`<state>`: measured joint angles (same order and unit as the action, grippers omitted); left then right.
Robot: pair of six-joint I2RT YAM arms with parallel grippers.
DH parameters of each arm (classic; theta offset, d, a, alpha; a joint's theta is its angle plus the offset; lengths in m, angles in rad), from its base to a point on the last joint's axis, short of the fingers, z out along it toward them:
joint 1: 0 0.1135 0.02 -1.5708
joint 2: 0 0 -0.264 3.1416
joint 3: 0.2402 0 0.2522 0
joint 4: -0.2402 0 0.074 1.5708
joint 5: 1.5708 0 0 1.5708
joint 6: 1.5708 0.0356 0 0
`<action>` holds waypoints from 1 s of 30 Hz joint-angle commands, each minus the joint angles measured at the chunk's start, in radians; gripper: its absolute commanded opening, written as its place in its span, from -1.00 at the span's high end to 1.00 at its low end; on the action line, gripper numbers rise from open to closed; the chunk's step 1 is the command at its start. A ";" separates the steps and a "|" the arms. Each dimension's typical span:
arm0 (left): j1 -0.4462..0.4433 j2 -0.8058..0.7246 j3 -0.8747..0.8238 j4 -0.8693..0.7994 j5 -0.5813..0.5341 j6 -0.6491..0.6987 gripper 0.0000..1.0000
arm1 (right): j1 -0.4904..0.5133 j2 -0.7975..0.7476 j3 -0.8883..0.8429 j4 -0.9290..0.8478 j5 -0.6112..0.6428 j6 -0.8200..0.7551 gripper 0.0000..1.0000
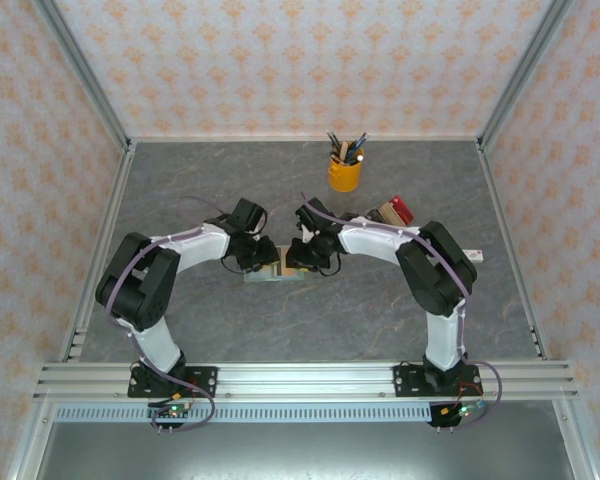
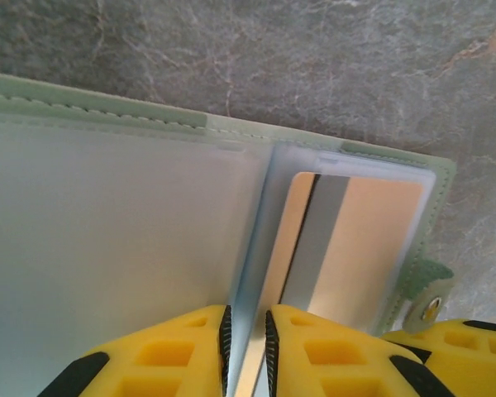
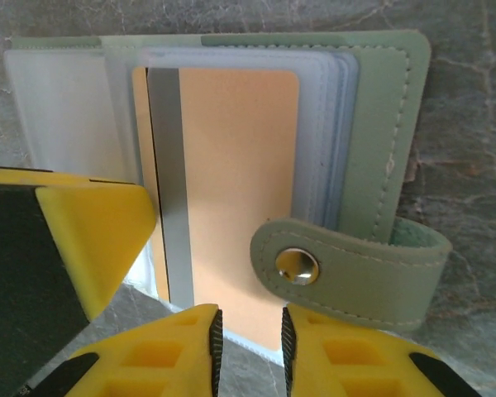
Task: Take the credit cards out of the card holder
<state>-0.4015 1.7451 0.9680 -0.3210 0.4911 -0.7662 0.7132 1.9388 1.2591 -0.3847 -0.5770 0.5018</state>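
The small sage-green folding card holder (image 3: 380,124) is laid open about the middle of the grey stone-patterned worktop (image 1: 280,330), well apart from its edges. A clear plastic leaf (image 2: 244,281) is under the left claw (image 2: 246,318), which is closing over it, apparently so that the pocket beneath is bared. An orange credit card (image 3: 231,182) with a grey stripe is lodged there. The right claw (image 3: 248,322) is held narrow over the card's nearest edge with nothing seen clamped, probably placed to draw the card out. The snap strap (image 3: 355,265) is undone.
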 commanded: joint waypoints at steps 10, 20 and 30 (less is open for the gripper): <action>0.009 0.028 -0.011 0.131 0.138 0.000 0.59 | 0.006 0.073 0.049 -0.057 0.023 -0.007 0.52; 0.045 0.007 -0.090 0.314 0.288 -0.020 0.66 | 0.006 0.088 0.046 -0.060 0.025 -0.011 0.54; 0.053 -0.002 -0.130 0.400 0.376 0.024 0.72 | 0.006 0.100 0.048 -0.065 0.022 -0.016 0.55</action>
<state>-0.3241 1.7569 0.8444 0.0132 0.7475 -0.7624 0.7097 1.9835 1.3037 -0.4438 -0.5716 0.4973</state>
